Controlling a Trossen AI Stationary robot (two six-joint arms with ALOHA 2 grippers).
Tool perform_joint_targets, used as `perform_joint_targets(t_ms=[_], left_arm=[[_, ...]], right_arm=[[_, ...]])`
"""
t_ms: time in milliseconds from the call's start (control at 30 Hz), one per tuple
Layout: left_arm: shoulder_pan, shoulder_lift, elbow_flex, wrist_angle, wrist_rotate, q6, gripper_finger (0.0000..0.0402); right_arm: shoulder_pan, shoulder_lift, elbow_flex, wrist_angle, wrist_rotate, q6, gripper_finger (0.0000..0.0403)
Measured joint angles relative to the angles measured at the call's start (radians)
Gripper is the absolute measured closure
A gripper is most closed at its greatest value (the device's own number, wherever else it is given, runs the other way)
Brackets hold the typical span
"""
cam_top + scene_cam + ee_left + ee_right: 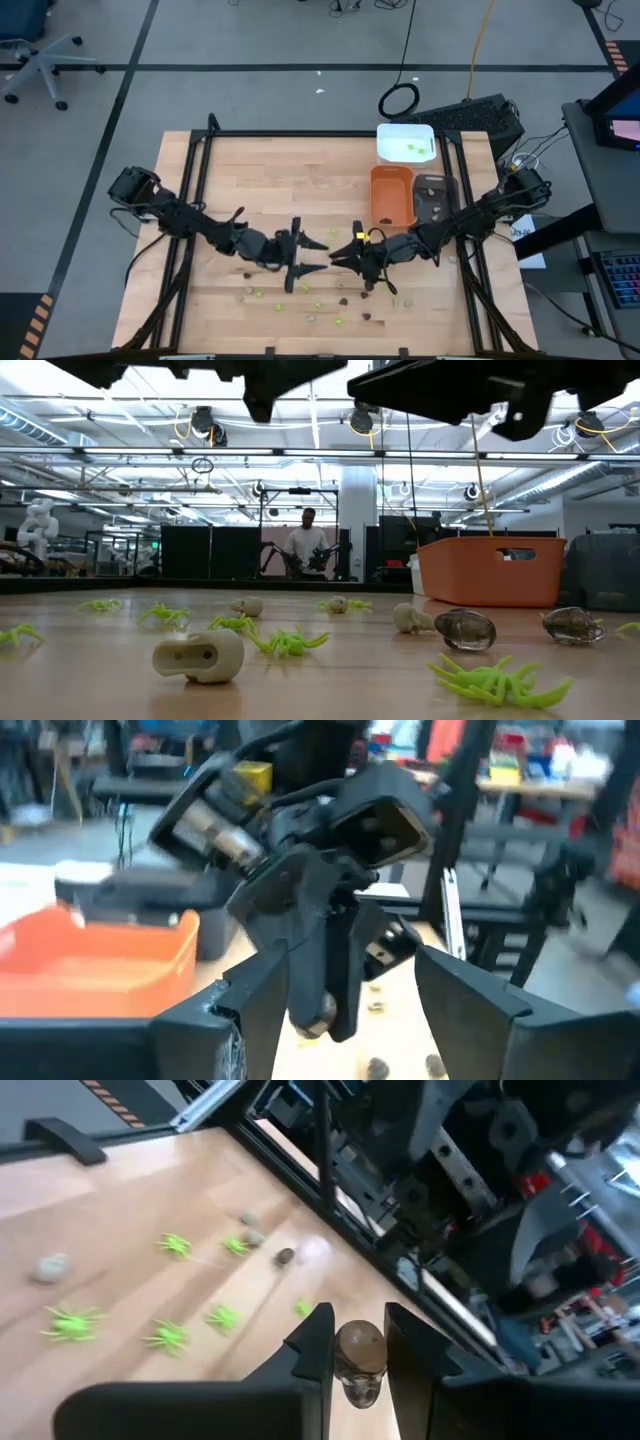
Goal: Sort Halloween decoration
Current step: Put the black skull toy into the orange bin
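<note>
At mid-surface the left claw [318, 256] stands apart, holding nothing. Facing it, the right claw [360, 1342] is clamped on a dark brown piece [360, 1355]. Other Halloween decoration pieces [320, 305] lie scattered along the near edge.

**Wood, plastic and matt black**

The worktop [300, 190] was pale wood in joined strips, smooth with a soft sheen. The orange tray [490, 570] looked like smooth moulded plastic, and the white tray [405, 143] likewise. The lime-green spiders [495, 682] seemed soft, matt plastic; the beige skull [200, 656] was smooth and matt. The brown piece [360, 1352] in the right gripper [358, 1342] looked glossy. Both grippers' fingers were matt black plastic.
</note>
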Motion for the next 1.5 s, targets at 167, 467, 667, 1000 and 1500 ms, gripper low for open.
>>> perform_joint_targets(t_ms=[167,467,667,1000,1500], left_arm=[[-0.057,0.0,0.0,0.002,-0.104,0.301,0.0185],[-0.087,0.0,0.0,-0.031,-0.118,0.704,0.0185],[-0.086,0.0,-0.001,-0.051,-0.119,0.733,0.0185],[-0.087,0.0,-0.001,-0.109,-0.126,0.738,0.0185],[-0.087,0.0,-0.001,-0.1,-0.18,0.718,0.0185]], right_arm=[[0.034,0.0,0.0,-0.021,0.01,0.02,0.0356],[0.061,-0.001,0.0,-0.061,0.092,-0.181,0.0356],[0.06,-0.002,0.0,-0.002,0.115,-0.391,0.0356],[0.06,-0.002,0.0,0.174,0.115,-0.104,0.0356],[0.058,-0.002,0.0,0.198,0.109,0.57,0.0356]])
